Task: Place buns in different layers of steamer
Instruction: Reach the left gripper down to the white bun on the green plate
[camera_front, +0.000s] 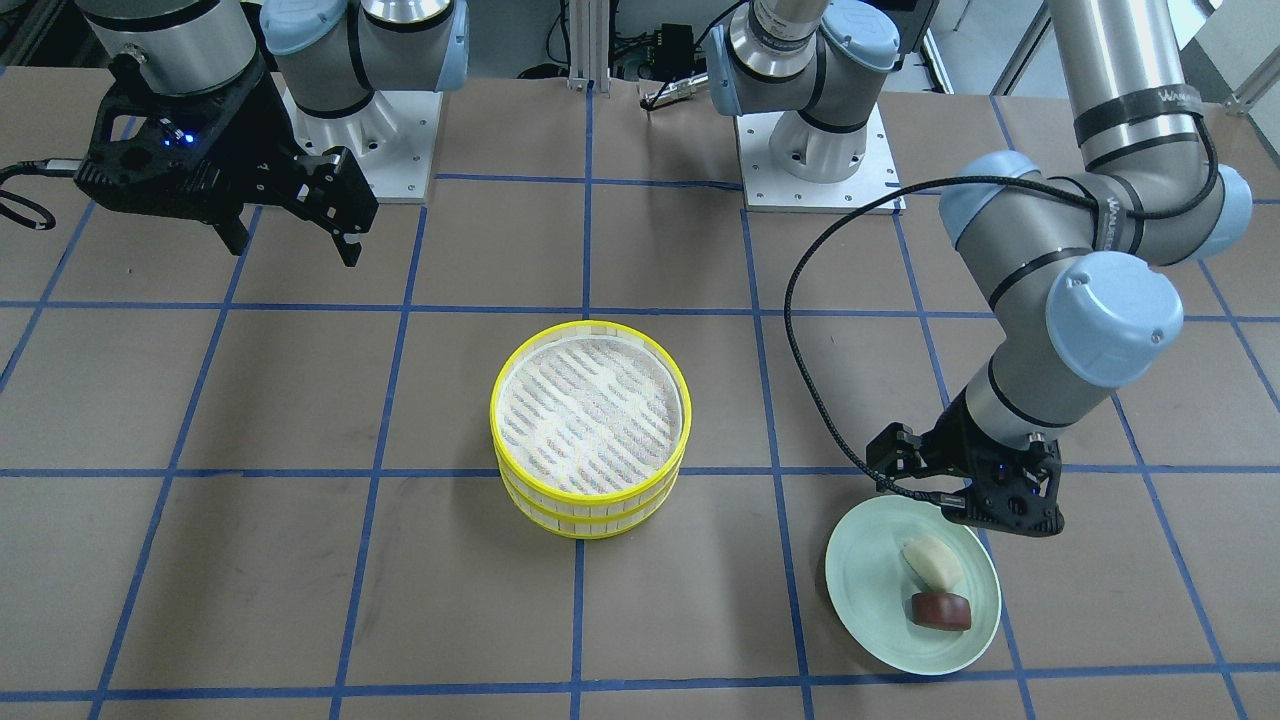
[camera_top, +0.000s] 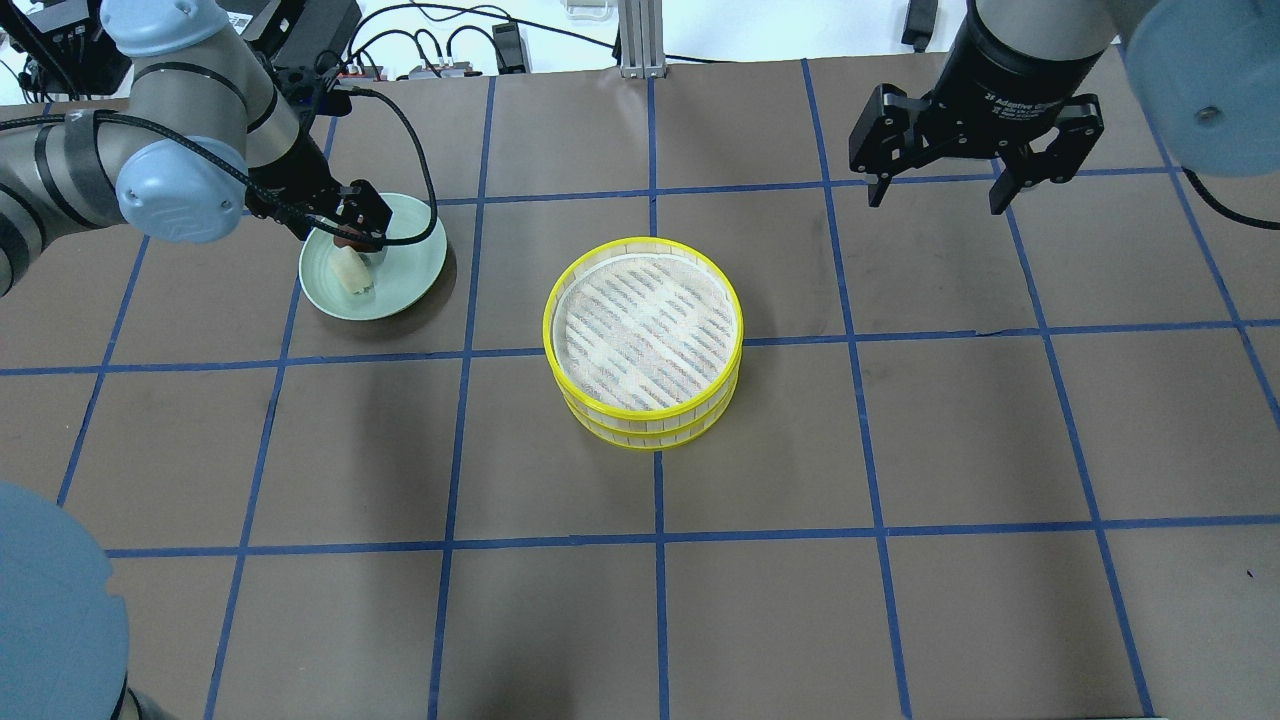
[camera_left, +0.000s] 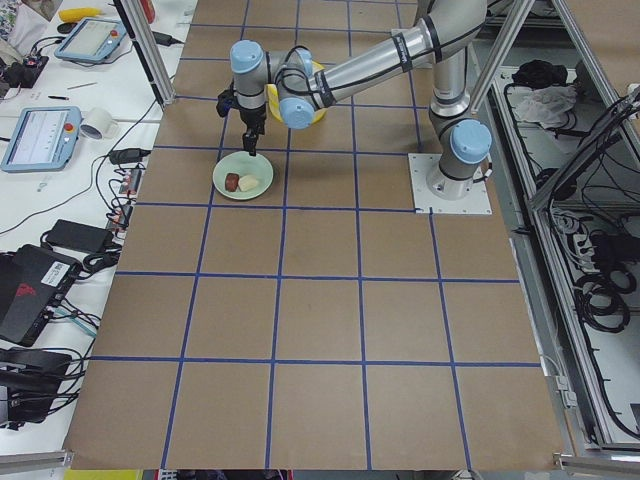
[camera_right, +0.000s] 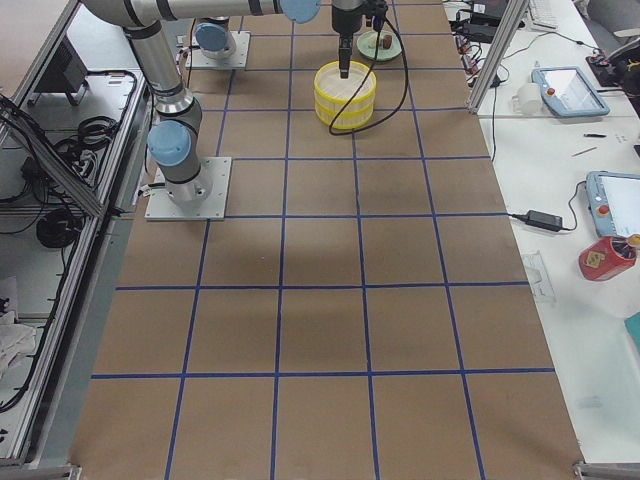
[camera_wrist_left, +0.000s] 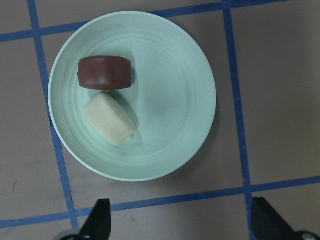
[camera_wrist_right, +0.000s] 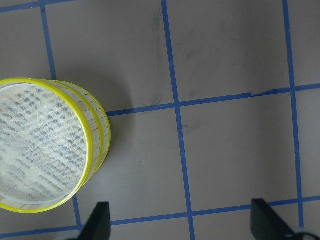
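Now the white bun (camera_wrist_left: 110, 119) and brown bun (camera_wrist_left: 106, 73) are lying side by side on the plate (camera_wrist_left: 195, 100). The left gripper (camera_wrist_left: 183, 223) is hanging by its edge, jaws apart. The right gripper (camera_top: 937, 198) is hanging away from the stacked trays (camera_top: 640, 428), jaws apart too.

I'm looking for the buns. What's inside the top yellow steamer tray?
The top tray shows only its striped mesh floor. The white bun and brown bun lie on the green plate. The lower tray's inside is covered.

Fixed exteriors, downward wrist close-ups, steamer (camera_top: 645, 330) shared
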